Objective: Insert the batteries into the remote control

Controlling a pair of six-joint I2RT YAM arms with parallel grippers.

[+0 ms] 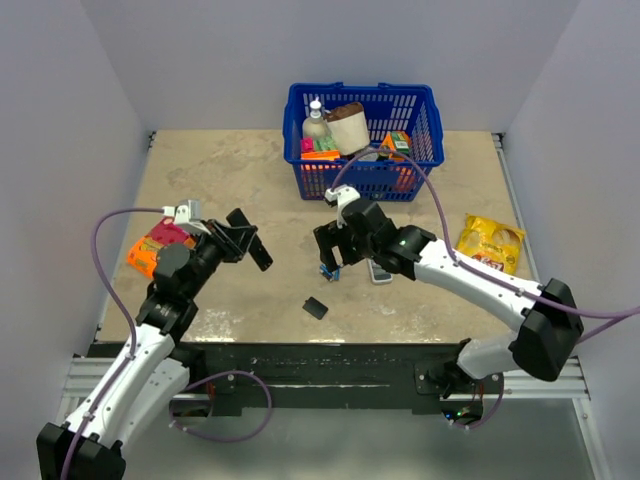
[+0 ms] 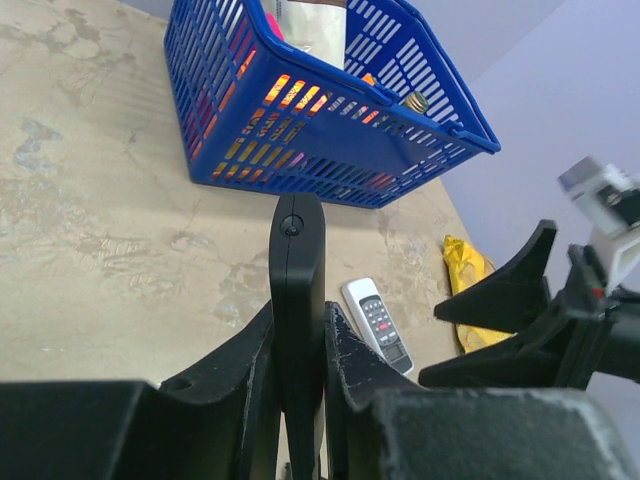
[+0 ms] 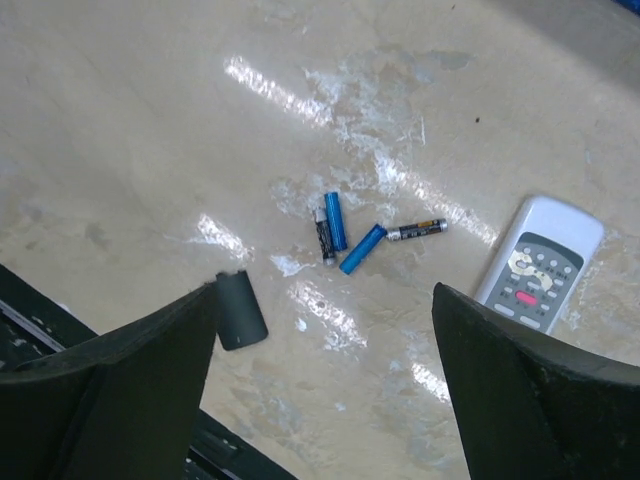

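Note:
My left gripper is shut on the long black remote control and holds it above the table, one end sticking out past the fingers toward the basket. My right gripper is open and empty, hovering over the batteries. In the right wrist view two blue batteries and two dark cells lie in a loose cluster on the table between and beyond the open fingers. The black back cover lies by the left finger; it also shows in the top view.
A white-grey remote lies right of the batteries. A blue basket with groceries stands at the back. A yellow snack bag lies at the right, an orange packet at the left.

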